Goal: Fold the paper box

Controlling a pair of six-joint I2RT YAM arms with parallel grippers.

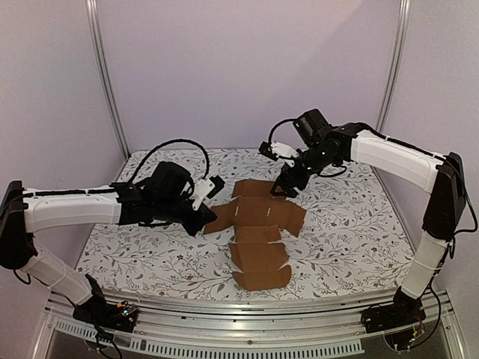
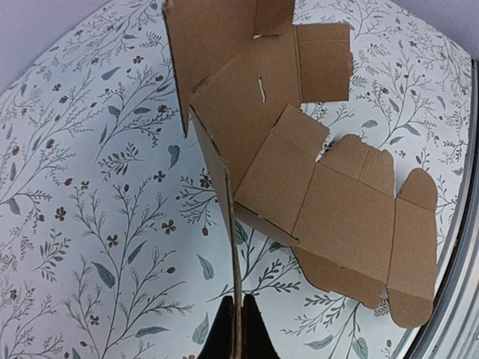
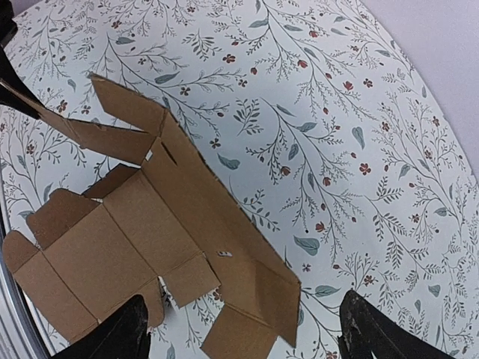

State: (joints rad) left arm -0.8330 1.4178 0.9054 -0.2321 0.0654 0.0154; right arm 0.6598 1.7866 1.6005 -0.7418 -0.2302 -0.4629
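Note:
The paper box is a plain brown cross-shaped cardboard sheet, mostly flat on the floral table. My left gripper is shut on the sheet's left flap, which stands on edge between its fingers and is lifted off the table. My right gripper is open and hovers over the sheet's far right corner, with nothing between its fingers. The rest of the sheet lies spread out in the right wrist view.
The floral tablecloth covers the table. A metal rail runs along the near edge. Purple walls and two upright metal posts enclose the back.

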